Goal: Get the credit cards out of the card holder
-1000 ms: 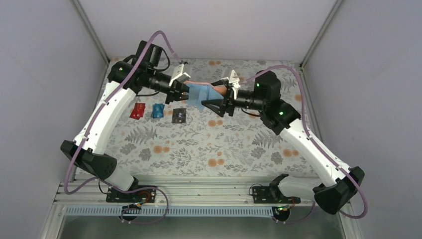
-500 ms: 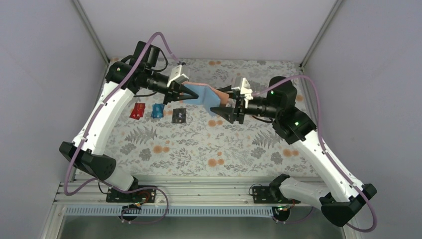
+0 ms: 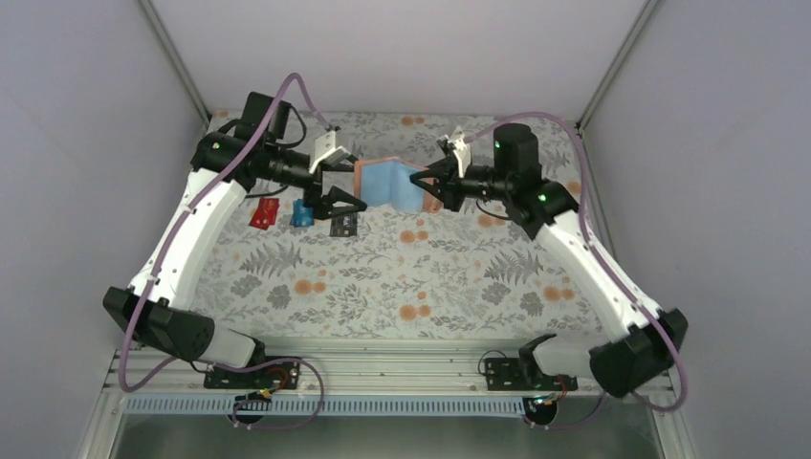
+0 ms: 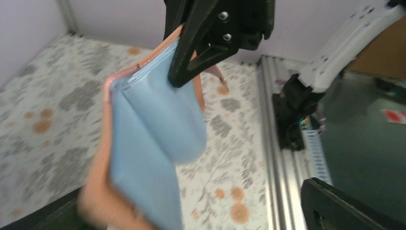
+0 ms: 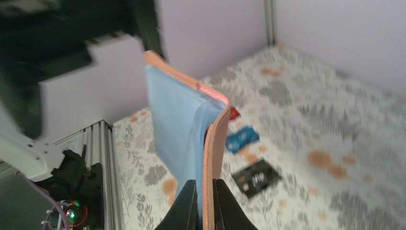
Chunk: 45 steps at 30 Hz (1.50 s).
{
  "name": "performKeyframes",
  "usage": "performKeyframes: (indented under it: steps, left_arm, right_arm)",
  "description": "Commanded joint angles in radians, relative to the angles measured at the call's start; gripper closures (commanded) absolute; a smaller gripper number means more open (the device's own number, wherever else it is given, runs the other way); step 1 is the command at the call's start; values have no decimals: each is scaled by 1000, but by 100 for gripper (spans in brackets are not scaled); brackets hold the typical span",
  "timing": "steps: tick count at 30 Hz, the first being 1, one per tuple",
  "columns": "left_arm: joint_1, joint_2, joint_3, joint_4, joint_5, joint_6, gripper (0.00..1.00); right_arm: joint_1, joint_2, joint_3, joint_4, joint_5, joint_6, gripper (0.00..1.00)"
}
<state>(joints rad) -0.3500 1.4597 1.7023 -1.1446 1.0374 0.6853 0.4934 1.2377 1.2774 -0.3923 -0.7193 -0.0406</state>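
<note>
The card holder (image 3: 387, 184), tan outside and light blue inside, hangs above the back of the table, folded partly open. My right gripper (image 3: 432, 187) is shut on its right edge, and in the right wrist view the gripper (image 5: 207, 191) pinches the tan rim of the card holder (image 5: 179, 120). My left gripper (image 3: 341, 188) stands open just left of it, apart from it. In the left wrist view the card holder (image 4: 143, 153) fills the middle, blurred. The credit cards lie on the cloth: red (image 3: 265, 212), blue (image 3: 302, 212), black (image 3: 343, 225).
The flowered cloth (image 3: 411, 277) covers the table inside pale walls. An aluminium rail (image 3: 383, 368) with both arm bases runs along the near edge. The three cards sit in a row under the left arm's forearm and gripper.
My left gripper let go of the card holder, opened wide and drew back to the left. My right gripper shut on the holder's right edge and now carries it alone.
</note>
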Motion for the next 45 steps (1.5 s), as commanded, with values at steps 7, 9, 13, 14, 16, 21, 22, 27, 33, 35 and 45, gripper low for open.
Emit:
performKeyframes:
  steps: [7, 9, 13, 14, 16, 21, 22, 27, 33, 35, 45]
  left_arm:
    - [89, -74, -227, 273, -491, -242, 0]
    - [90, -70, -235, 280, -505, -244, 0]
    - [93, -69, -240, 287, -519, -246, 0]
    - [94, -68, -243, 288, -523, -247, 0]
    - [100, -70, -249, 291, -534, -248, 0]
    - [126, -81, -259, 302, -533, -262, 0]
    - [131, -80, -266, 309, -533, -267, 0]
    - [178, -69, -311, 439, -642, -325, 0]
    - [253, -50, -383, 657, -801, -369, 0]
    - [255, -53, -453, 773, -883, -383, 0]
    - [336, -117, -1028, 1576, -910, -537, 0]
  right_arm:
    - [-111, 398, -220, -22, -397, 195, 96]
    - [-113, 467, -248, -8, -330, 204, 96]
    - [-127, 548, -295, 45, -320, 223, 94]
    - [-132, 559, -298, 40, -300, 223, 90]
    - [-149, 562, -299, 18, -231, 223, 77]
    - [-231, 411, -272, -29, -27, 259, 1]
    - [-255, 362, -261, -31, 22, 270, 1]
    - [-392, 96, -252, 134, 282, 342, 1]
    - [-470, -267, -504, 569, 716, 252, 1]
    - [-479, -336, -622, 697, 785, 195, 1]
    - [-516, -183, -1016, 1216, 841, 180, 1]
